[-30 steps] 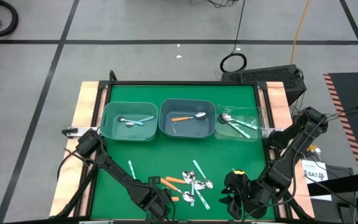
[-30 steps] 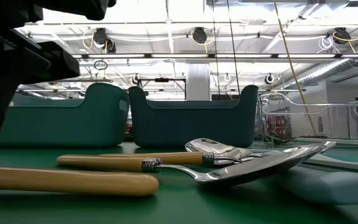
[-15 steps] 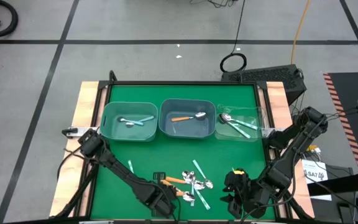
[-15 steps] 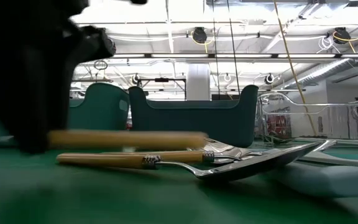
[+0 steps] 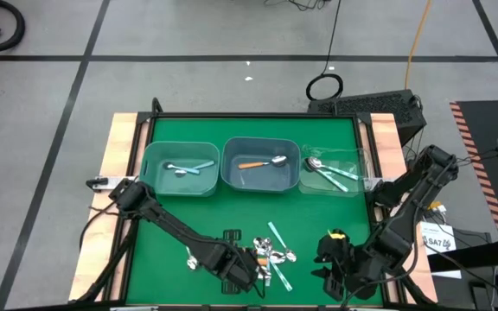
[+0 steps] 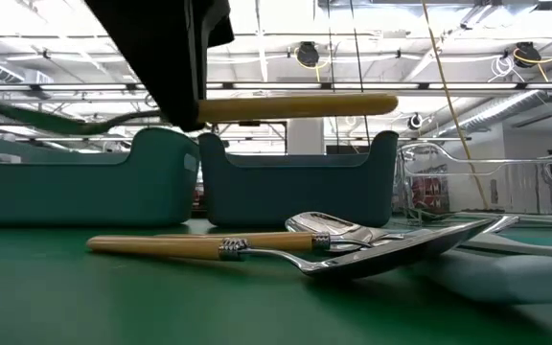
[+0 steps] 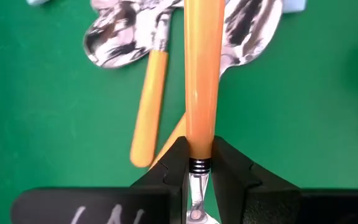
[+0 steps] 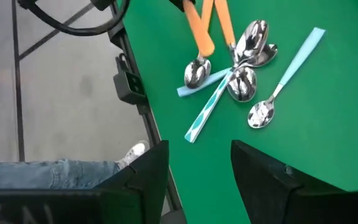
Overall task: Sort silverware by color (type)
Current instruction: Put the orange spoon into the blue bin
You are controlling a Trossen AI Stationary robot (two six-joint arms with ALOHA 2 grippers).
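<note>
held spoon: orange-handled spoon (image 7: 202,81) up off the mat, pinched in the left gripper (image 7: 199,171) right at the collar where handle meets metal neck; low view shows it level, handle (image 6: 295,105) sticking out one side, bowl the other
left gripper state: fingers (image 7: 169,168) pressed tight on the spoon neck, small gap with the neck in it
left arm spot: near front edge of the green mat (image 5: 167,212), just left of the spoon pile (image 5: 271,255), approx over it
handling: prob light, stiff, won't bend; plastic handle looks glossy so could slip or swivel in a two-finger pinch; metal bowl end likely heavier, so a grip near the collar seems about balanced; I'd take the others same way, mid-handle or by the collar, not on the shiny bowl
pile: in the right wrist view 2 orange handles, a teal one (image 8: 207,112) and a light blue one (image 8: 291,68), bowls bunched and touching, some stacked; tangled ones may drag neighbours when lifted
right gripper (image 8: 197,168): fingers spread, nothing between; parked at the front right of the mat, near the pile but apart
bins, far side: left bin (image 5: 180,168) has blue-handled spoons, middle bin (image 5: 260,164) has 1 orange spoon (image 5: 262,162), right clear bin (image 5: 331,173) has teal ones
judgement: orange goes to the middle bin, so this one wants carrying there
</note>
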